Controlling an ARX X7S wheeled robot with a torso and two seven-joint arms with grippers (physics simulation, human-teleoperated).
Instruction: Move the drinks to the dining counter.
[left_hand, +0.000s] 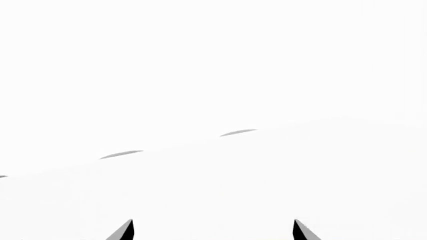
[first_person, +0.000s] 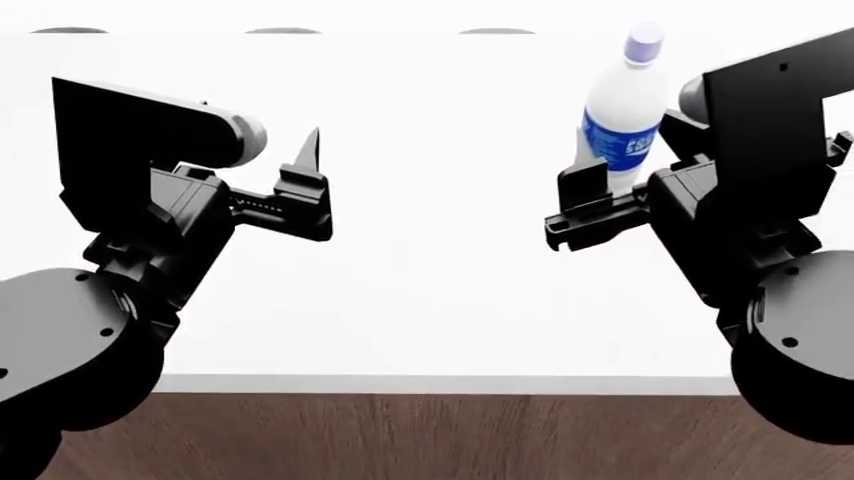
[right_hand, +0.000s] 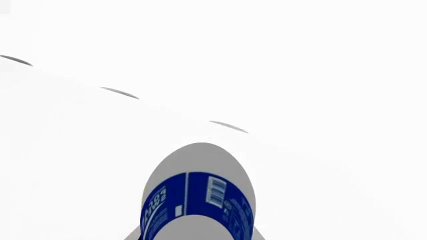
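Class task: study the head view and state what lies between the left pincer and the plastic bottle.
Only bare white counter top lies between the left pincer and the bottle, which the right pincer grips. The head view shows it.

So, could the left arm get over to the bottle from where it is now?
Probably yes, but it is already taken. The bottle sits in the right gripper above the white counter. The left gripper is open and empty, with only bare counter between them; the right gripper's body crowds the label.

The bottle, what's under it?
The white dining counter lies below the bottle. The right hand covers the bottle's bottom, so whether it rests on the counter cannot be seen.
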